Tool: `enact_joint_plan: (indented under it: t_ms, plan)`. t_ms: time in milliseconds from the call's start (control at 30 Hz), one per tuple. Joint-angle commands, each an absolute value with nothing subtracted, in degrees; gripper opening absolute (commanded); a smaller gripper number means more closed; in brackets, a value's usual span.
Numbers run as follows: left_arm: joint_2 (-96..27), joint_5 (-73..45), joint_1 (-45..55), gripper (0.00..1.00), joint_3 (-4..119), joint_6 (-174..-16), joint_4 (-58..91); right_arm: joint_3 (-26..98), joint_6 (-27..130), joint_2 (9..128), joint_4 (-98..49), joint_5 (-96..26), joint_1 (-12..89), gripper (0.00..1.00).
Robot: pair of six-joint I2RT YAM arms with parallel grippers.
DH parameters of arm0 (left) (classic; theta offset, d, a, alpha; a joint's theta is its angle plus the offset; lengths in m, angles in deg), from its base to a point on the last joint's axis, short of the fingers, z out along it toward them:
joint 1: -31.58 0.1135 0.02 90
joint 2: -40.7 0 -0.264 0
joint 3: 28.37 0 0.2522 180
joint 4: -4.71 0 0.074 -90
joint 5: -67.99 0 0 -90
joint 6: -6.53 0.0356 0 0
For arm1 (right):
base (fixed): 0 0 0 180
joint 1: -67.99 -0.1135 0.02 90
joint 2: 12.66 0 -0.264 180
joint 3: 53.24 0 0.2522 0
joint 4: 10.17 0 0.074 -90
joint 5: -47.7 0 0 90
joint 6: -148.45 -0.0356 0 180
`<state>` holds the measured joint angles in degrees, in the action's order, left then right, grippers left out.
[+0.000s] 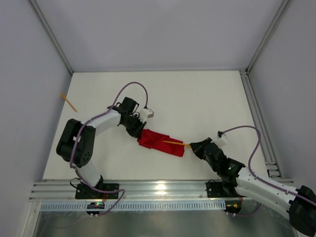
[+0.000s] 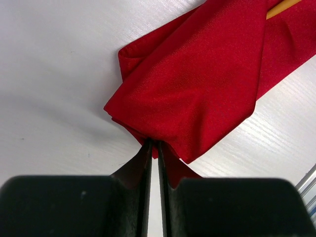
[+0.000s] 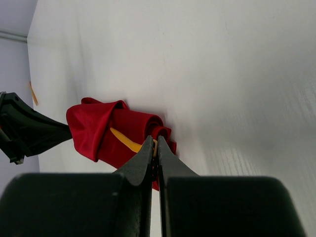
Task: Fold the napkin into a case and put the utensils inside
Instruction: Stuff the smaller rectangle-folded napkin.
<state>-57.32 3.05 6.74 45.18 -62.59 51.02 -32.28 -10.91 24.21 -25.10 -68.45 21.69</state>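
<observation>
The step in hand looks like sliding one utensil (image 1: 174, 143) into the folded napkin (image 1: 150, 139), and both grippers are already set for it. The left gripper (image 2: 153, 144) has its jaws pressed together on a bunched corner of the napkin, so the cloth fans out directly ahead of its fingertips. The right gripper (image 3: 154, 143) is clamped on the near end of the utensil, whose shaft runs straight ahead of it into the folds, toward the left gripper at the far end of the cloth. To do this well, the left gripper should act only as an anchor: hold the corner low against the counter (image 1: 197, 98) and resist the push without lifting or tugging, since the loose, rumpled folds would likely open. The right gripper should push along the utensil's own line, flat and slow, so the tip rides inside the crease instead of snagging a layer or dragging the whole napkin. It should let go only when most of the shaft is covered, then back straight out so the fingers do not pull the utensil with them. How deep the tip sits now is hidden by cloth. A second utensil (image 1: 69, 102) lies well apart, far beyond the left gripper, and looks like the next pick.
</observation>
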Motion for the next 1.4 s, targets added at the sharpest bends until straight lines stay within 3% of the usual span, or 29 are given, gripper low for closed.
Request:
enact_joint_plan:
  t_ms: [0,167,433,1067,1367]
  plan:
    - [-57.74,4.01,6.71,0.08,46.91,-63.35,50.28,-34.38,-12.48,26.10,-18.76,-68.58,21.41,0.03]
    - [-57.65,4.45,6.71,0.00,46.82,-63.17,50.72,-33.59,-10.99,33.39,-10.76,-69.72,21.41,0.03]
    - [-57.83,4.89,6.71,0.00,46.82,-63.08,51.16,-33.41,-12.21,41.39,-0.74,-68.84,21.32,0.03]
    - [-57.57,6.21,6.71,0.00,47.17,-62.82,51.25,-23.31,-8.61,58.08,3.74,-74.74,12.97,0.03]
    - [-57.21,6.47,6.71,0.00,47.09,-62.82,51.52,-23.57,-15.91,64.69,7.09,-79.03,12.97,0.03]
